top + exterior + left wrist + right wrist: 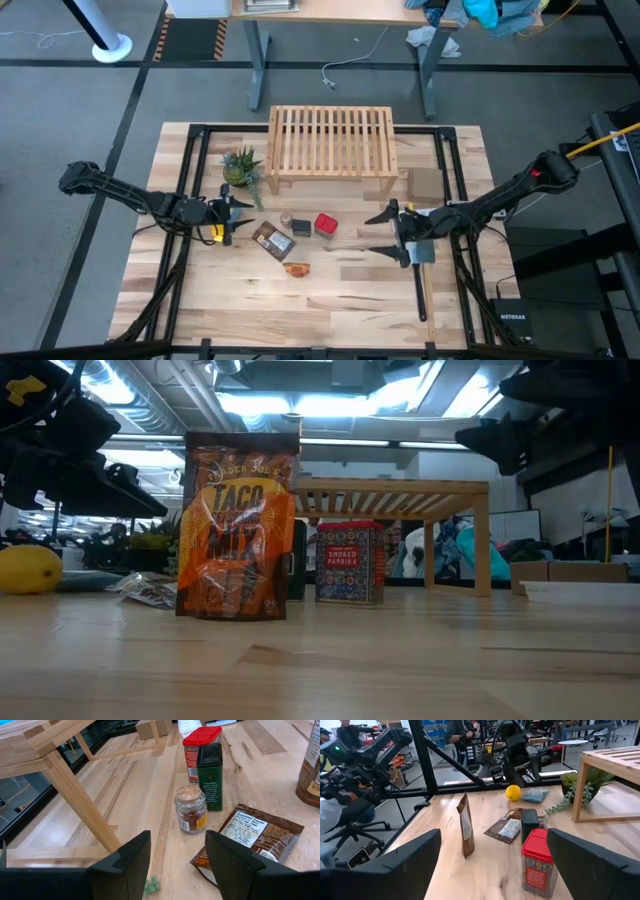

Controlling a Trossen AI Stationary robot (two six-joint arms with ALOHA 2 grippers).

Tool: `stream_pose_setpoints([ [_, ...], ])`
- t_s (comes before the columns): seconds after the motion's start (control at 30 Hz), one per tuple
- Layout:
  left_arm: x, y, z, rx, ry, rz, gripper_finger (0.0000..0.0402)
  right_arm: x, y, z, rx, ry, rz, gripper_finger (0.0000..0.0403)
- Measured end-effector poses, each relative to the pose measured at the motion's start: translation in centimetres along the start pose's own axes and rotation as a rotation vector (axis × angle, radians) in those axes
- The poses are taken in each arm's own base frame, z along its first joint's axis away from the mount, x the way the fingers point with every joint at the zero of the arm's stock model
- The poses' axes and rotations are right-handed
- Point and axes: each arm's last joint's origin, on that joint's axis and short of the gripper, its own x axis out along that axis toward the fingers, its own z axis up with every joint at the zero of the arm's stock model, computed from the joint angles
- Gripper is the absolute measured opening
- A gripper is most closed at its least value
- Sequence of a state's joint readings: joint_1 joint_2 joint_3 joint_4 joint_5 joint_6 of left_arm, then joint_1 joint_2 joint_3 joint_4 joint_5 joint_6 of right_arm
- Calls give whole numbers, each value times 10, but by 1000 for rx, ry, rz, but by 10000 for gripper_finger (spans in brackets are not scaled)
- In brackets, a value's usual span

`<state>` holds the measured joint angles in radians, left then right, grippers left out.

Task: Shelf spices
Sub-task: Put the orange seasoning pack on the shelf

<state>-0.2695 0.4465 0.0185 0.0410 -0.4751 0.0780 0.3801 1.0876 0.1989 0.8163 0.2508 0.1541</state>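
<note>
Shelf [330, 145] at upper centre, bare; spices clustered below it at centre: red tin [326, 224], dark box [302, 227], small jar [286, 219], two packets; left gripper [232, 216] part-open, empty, beside potted plant [242, 167]; right gripper [386, 232] wide, empty.

We're in a robotics lab here: two dark arms bolted to a black frame [190, 170] around a light-wood surface [330, 300], smooth grey floor [60, 110] all about. At the upper middle of the high view a height-adjustable desk [330, 12] trails a loose cable [345, 62]. The right wrist view's upper left shows an office chair [357, 820] and more robot rigs; the low view catches ceiling strip lights [330, 402] overhead
</note>
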Motion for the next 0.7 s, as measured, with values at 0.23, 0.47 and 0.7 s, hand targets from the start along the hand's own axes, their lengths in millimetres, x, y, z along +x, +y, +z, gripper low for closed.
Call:
stream_pose_setpoints([
  [0.23,0,0,0,0,0,0,182,1,0,-3,-8,23,-2,367],
  [0.47,0,0,0,0,0,0,182,1,-1,-6,-15,56,-7,367],
  [0.7,0,0,0,0,0,0,182,1,-1,-6,-14,56,-6,367],
])
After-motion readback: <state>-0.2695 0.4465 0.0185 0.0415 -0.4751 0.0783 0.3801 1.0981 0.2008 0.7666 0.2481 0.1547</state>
